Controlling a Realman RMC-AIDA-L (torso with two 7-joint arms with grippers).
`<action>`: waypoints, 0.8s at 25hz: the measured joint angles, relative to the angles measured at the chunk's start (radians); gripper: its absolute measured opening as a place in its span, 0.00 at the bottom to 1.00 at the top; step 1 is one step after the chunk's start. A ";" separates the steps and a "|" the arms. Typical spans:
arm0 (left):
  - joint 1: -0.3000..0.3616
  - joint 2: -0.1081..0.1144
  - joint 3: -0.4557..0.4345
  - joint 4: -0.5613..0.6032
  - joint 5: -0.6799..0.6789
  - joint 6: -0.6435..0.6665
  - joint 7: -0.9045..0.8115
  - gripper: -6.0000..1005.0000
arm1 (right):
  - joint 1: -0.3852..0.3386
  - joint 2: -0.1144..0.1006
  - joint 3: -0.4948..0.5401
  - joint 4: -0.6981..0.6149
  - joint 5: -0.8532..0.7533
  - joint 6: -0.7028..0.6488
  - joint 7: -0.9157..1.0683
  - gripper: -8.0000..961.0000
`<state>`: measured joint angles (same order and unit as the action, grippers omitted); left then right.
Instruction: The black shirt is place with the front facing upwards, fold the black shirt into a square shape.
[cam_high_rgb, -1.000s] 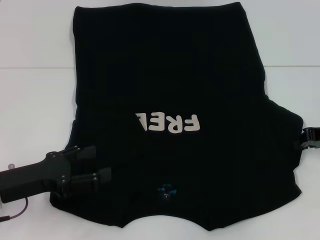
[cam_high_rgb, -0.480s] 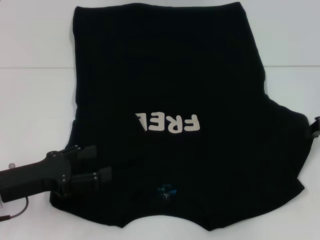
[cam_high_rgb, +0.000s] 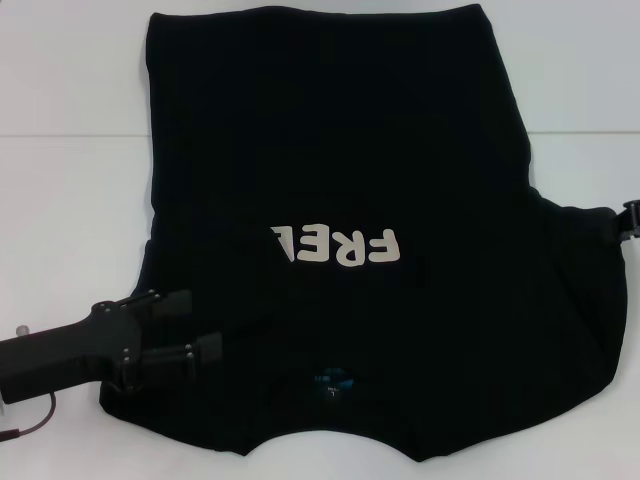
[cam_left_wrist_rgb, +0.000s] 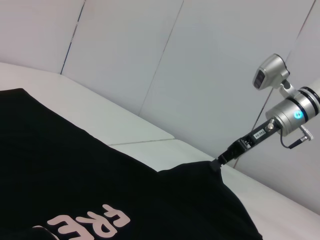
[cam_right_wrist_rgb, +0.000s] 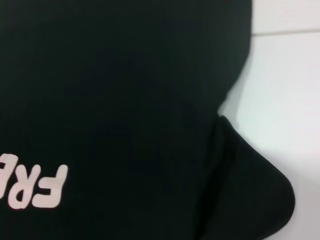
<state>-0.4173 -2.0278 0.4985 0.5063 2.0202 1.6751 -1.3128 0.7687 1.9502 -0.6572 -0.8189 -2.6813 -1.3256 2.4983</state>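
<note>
The black shirt (cam_high_rgb: 330, 150) lies spread on the white table (cam_high_rgb: 60, 200) with its pale letters (cam_high_rgb: 337, 243) facing up and the blue neck label (cam_high_rgb: 332, 381) near the front edge. My left gripper (cam_high_rgb: 195, 325) rests open over the shirt's front left part, its fingers apart. My right gripper (cam_high_rgb: 630, 218) is at the far right edge. In the left wrist view it (cam_left_wrist_rgb: 223, 158) is shut on the tip of the shirt's right sleeve (cam_left_wrist_rgb: 207, 167), which is raised off the table. The right wrist view shows the shirt (cam_right_wrist_rgb: 125, 100) and that sleeve's rounded edge (cam_right_wrist_rgb: 260, 200).
The table has a seam line (cam_high_rgb: 70, 134) across it. A thin red cable (cam_high_rgb: 30, 425) hangs by the left arm at the front left. White wall panels (cam_left_wrist_rgb: 150, 60) stand behind the table. Bare tabletop shows left and right of the shirt.
My right gripper has moved farther back and outward along the right edge, pulling the right sleeve up with it. The left gripper has not moved.
</note>
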 joint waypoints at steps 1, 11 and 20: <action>0.000 0.000 0.000 0.000 0.000 0.000 0.000 0.93 | 0.005 0.001 0.000 0.000 0.000 -0.002 -0.005 0.05; -0.001 0.000 0.000 0.001 0.000 -0.002 0.000 0.93 | 0.060 0.031 -0.106 0.009 -0.004 -0.010 -0.031 0.06; -0.002 -0.002 0.000 0.000 0.000 -0.004 0.000 0.93 | 0.107 0.064 -0.212 0.011 -0.005 -0.002 -0.035 0.06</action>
<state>-0.4188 -2.0294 0.4985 0.5059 2.0202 1.6713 -1.3131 0.8754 2.0145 -0.8691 -0.8083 -2.6863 -1.3272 2.4629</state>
